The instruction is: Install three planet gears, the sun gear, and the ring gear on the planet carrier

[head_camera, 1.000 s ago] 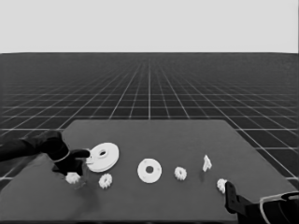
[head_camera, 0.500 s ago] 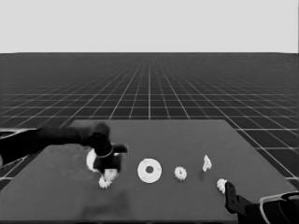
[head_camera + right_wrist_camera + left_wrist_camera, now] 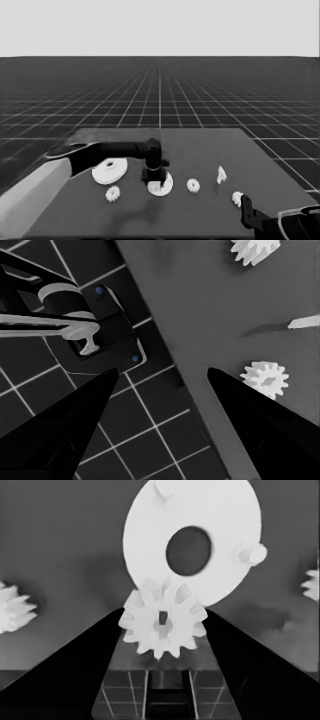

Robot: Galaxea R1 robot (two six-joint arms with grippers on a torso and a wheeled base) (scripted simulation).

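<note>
The left claw is reached out over the middle of the desk, directly above the smaller round part. Its two fingers stand wide apart, gripping a gear, which sits squeezed between their tips in the left wrist view. That view shows the smaller round part lying flat just past the held gear, with its dark centre hole and two bare pegs showing, one at about 11 o'clock on its face and one at about 3 o'clock. The gear overlaps the rim near 6 o'clock, so a third peg may well be hidden behind it; that cannot be seen.

To do this step well, I would line the gear's small centre slot up over a peg before lowering, keep the gear level, and descend slowly so the bore slides onto the peg rather than catching on its top. Release only once the gear rests flat on the face.

The larger round part lies at 9 o'clock from the smaller one, a loose gear at 8 o'clock, another at 3 o'clock, then a thin white piece and one more gear beyond.

The right claw waits at the desk's near right corner, fingers spread wide and empty.
</note>
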